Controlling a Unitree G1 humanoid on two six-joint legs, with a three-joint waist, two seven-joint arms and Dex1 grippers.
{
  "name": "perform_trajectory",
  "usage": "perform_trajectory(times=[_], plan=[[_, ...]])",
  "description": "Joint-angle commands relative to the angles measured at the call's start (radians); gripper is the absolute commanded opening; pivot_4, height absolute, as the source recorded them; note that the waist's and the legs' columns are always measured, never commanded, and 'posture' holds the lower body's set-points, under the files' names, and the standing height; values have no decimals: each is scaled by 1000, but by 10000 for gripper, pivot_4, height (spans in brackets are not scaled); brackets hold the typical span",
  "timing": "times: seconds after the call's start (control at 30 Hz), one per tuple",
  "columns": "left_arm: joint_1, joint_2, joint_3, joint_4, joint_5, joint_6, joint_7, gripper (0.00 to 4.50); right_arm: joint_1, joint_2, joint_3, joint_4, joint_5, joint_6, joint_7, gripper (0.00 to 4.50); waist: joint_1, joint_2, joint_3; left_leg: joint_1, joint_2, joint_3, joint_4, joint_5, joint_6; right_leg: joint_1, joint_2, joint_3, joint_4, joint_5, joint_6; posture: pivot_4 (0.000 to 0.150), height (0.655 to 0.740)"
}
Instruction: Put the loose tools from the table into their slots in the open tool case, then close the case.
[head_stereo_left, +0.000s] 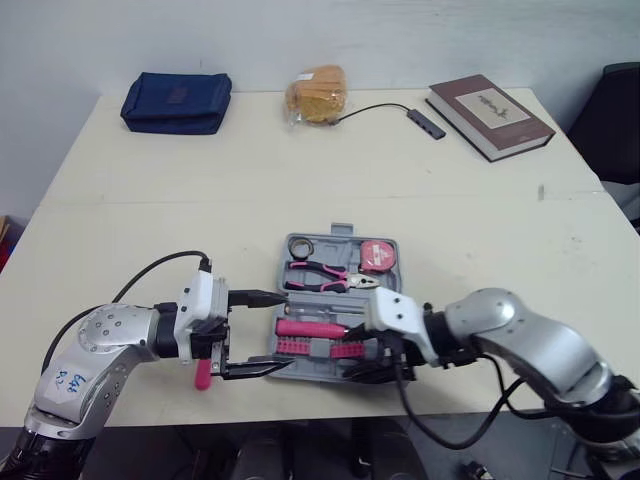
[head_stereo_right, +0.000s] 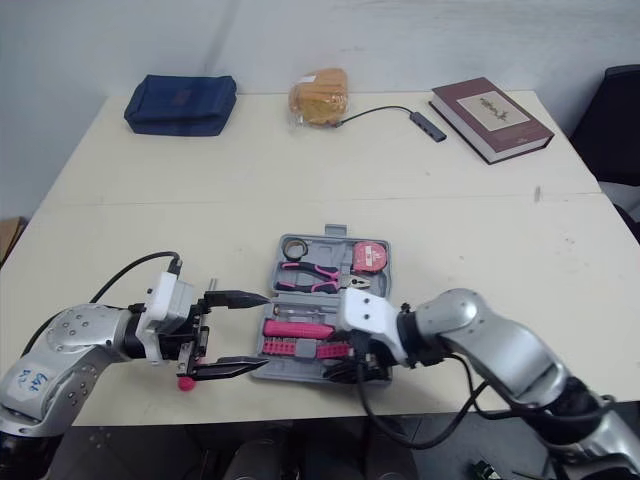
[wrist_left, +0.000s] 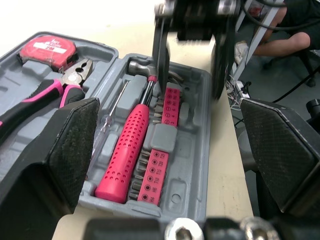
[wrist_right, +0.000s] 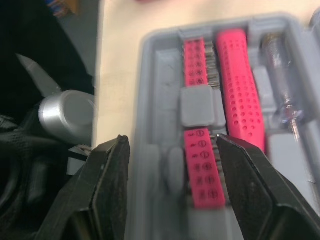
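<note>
The open tool case lies flat near the front edge of the table, between the two arms. Pliers and a tape measure are seated in its far half, and a pink-handled hammer and pink bit strips in its near half. The left gripper is held spread wide at the case's left edge, its fingertips reaching over the near half, and nothing is gripped in it. The right gripper, only partly open and empty, is poised over the near right part of the case, above the bit strips. One small pink tool is seen on the table under the left gripper's body, close to the front edge; its kind cannot be made out. This piece is judged to be what is left to stow before the case is folded shut. To do that well, the left gripper should be brought down over the tool so that it is taken across its middle, since a nudge could send it off the table edge. An unfilled recess beside the bit strips is probably its slot. The tool should be aligned lengthwise with it and pressed flat, as a tool standing proud would block the closing.
</note>
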Motion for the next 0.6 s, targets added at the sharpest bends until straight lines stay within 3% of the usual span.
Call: perform_trajectory(times=[0.03, 0.1, 0.33, 0.6], plan=[[-26, 2, 24, -20, -6, -6, 14, 45000, 50, 19, -88, 10, 23, -144, 34, 29728, 0, 0, 0, 0, 0, 0, 0, 0, 0, 0, 0, 0, 0, 0, 0, 1500, 7400], [-39, -2, 21, -12, -2, -10, 18, 45000, 82, 38, -104, 44, 25, -221, 65, 29728, 0, 0, 0, 0, 0, 0, 0, 0, 0, 0, 1, 0, 0, 0, 0, 1500, 7400], [-84, -3, 7, -11, 10, -1, 40, 45000, 98, 98, -53, 186, -76, -423, 99, 1493, -2, 0, 0, 0, -1, 1, 0, 0, -1, 0, 1, 0, 1, 0, 0, 1500, 7400], [-91, 13, 14, -72, -9, 53, 80, 45000, 97, 118, 51, 287, -226, -525, 98, 589, -2, 0, 0, 0, -1, 1, 0, 1, -1, 0, 1, 0, 1, 0, 0, 1500, 7400]])
